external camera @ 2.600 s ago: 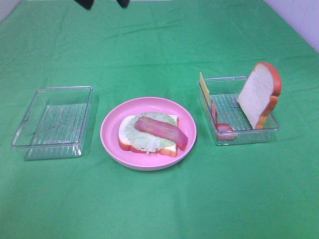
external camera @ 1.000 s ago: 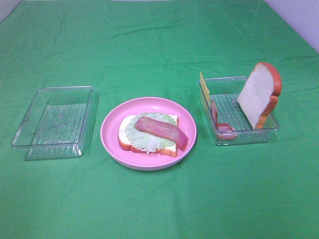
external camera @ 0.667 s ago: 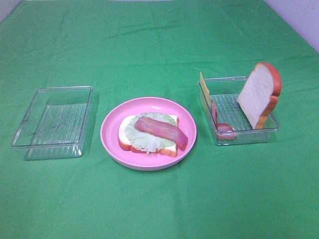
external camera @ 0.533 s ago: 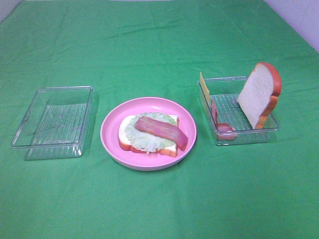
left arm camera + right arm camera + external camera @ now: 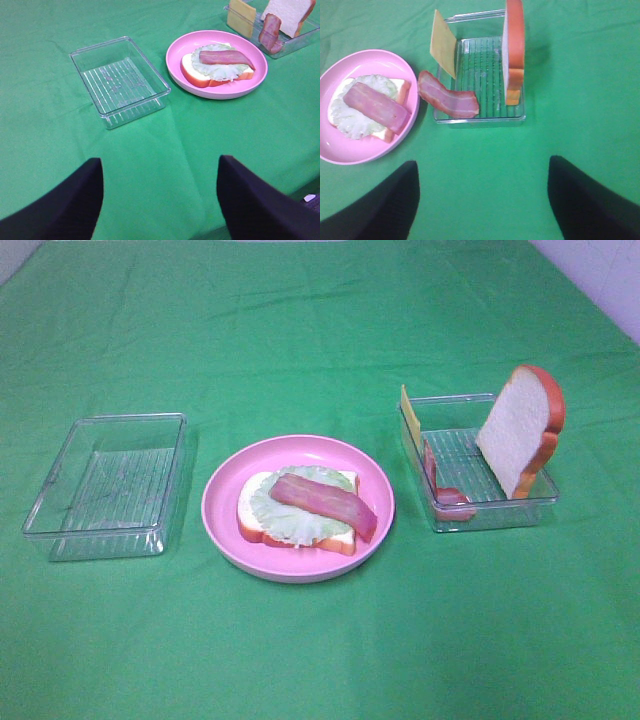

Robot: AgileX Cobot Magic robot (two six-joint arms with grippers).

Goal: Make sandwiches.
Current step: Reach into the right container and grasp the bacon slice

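An open sandwich sits on the round pink plate (image 5: pixel 222 490): a white bread slice (image 5: pixel 250 510), pale green lettuce (image 5: pixel 300 525) and a bacon strip (image 5: pixel 322 503) on top. The clear right tray (image 5: pixel 490 512) holds a second bread slice (image 5: pixel 515 430) standing on edge, a yellow cheese slice (image 5: pixel 409 412) and another bacon strip (image 5: pixel 440 492). Neither gripper shows in the exterior view. My left gripper (image 5: pixel 160 200) is open and empty, well short of the plate (image 5: pixel 175 50). My right gripper (image 5: pixel 482 200) is open and empty, short of the tray (image 5: pixel 480 119).
A clear plastic tray (image 5: pixel 105 485) with nothing in it stands left of the plate. Everything rests on a green cloth (image 5: pixel 320 660). A pale wall shows at the far right corner.
The dark gripper tips seen at the far edge of the exterior view 2.6 s ago have left that view. Food, plate and trays have not moved.
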